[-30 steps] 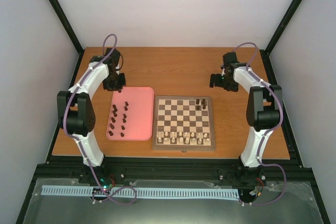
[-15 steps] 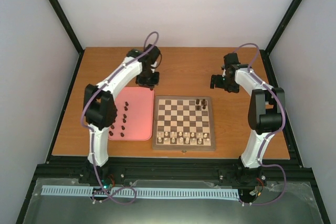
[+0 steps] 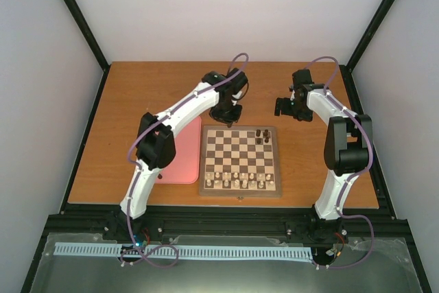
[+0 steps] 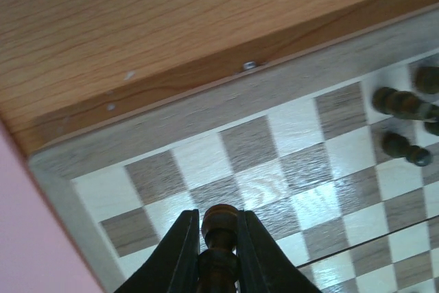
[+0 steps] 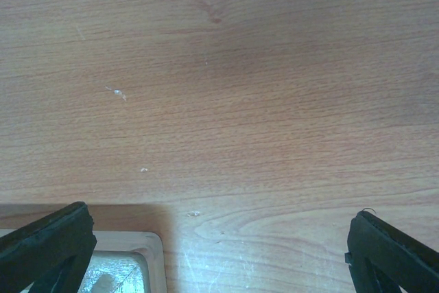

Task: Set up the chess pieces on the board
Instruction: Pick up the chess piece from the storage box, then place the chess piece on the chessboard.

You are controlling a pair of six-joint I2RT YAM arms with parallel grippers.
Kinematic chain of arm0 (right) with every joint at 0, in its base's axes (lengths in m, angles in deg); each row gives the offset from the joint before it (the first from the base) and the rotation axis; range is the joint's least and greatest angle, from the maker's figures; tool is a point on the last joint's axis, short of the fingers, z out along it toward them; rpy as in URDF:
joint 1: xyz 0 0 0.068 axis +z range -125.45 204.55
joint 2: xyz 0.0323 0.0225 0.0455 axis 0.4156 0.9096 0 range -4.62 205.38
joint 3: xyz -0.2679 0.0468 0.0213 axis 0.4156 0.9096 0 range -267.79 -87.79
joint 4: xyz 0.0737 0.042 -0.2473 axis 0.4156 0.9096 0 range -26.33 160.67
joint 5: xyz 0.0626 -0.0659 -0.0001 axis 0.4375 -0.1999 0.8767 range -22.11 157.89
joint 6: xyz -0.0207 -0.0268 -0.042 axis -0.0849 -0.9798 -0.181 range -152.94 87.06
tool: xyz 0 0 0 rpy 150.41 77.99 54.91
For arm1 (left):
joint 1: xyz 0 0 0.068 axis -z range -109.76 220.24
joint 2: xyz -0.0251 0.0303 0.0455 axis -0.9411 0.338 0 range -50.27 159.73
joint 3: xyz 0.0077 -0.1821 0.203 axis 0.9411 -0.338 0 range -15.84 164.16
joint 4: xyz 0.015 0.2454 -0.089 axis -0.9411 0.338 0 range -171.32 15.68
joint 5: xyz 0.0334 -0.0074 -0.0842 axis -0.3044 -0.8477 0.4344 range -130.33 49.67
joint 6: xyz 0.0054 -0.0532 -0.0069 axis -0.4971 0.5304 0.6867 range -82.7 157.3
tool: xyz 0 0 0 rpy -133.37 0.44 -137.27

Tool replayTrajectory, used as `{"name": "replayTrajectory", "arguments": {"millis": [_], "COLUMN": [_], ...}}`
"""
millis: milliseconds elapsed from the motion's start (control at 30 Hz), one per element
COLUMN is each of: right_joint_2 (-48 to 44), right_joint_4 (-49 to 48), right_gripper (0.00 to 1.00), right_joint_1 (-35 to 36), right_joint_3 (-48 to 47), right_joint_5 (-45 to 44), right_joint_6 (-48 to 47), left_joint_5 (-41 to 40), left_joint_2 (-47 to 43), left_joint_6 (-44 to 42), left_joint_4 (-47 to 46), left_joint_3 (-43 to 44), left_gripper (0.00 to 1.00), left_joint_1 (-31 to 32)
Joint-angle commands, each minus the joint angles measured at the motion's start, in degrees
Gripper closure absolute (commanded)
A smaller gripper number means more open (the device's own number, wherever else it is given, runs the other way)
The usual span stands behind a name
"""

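Reach across the pink rounded tray (image 3: 186,169) is made by the left arm, elbow raised, and the left gripper (image 4: 217,216) is held above the far left corner of the square wooden checkered chessboard (image 3: 240,159). Its jaws are clamped on a small dark brown turned chess piece (image 4: 218,265). The right arm is folded, its right gripper (image 3: 280,106) spread wide over the orange-brown wooden table (image 5: 219,66) beyond the board's far right corner. A few more dark pieces (image 3: 261,135) are stood there. Most of the tray is hidden by the left arm; the held piece's base is cut off.
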Motion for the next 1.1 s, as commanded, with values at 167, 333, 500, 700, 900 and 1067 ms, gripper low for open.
{"name": "replayTrajectory", "arguments": {"millis": [167,333,500,700,900,1067], "right_joint_2": [-1.82,-1.44,-1.20,-1.06,-0.72,-0.32], "right_joint_4": [0.38,0.21,0.29,0.38,0.56,0.56], "right_gripper": [0.00,0.00,0.00,0.00,0.00,0.00], "right_joint_1": [0.37,0.34,0.35,0.32,0.33,0.31], "right_joint_3": [-0.88,-0.75,-1.18,-1.43,-1.66,-1.92], "right_joint_5": [-0.55,-0.11,-0.08,-0.32,-0.45,-0.37], "right_joint_6": [-0.23,-0.16,-0.14,-0.24,-0.40,-0.40], "left_joint_5": [5.27,6.51,6.28,5.68,4.66,3.34], "left_joint_2": [7.74,9.83,12.54,14.50,15.25,15.89], "left_joint_6": [0.14,-0.01,0.45,0.72,0.53,0.27], "left_joint_4": [0.20,-0.94,-1.22,-2.48,-2.76,-2.75], "left_joint_3": [8.29,10.67,14.24,16.94,17.30,17.62], "left_gripper": [0.99,0.99,0.99,0.99,0.99,0.99], "left_joint_1": [6.49,7.54,7.65,7.65,7.65,7.65]}}
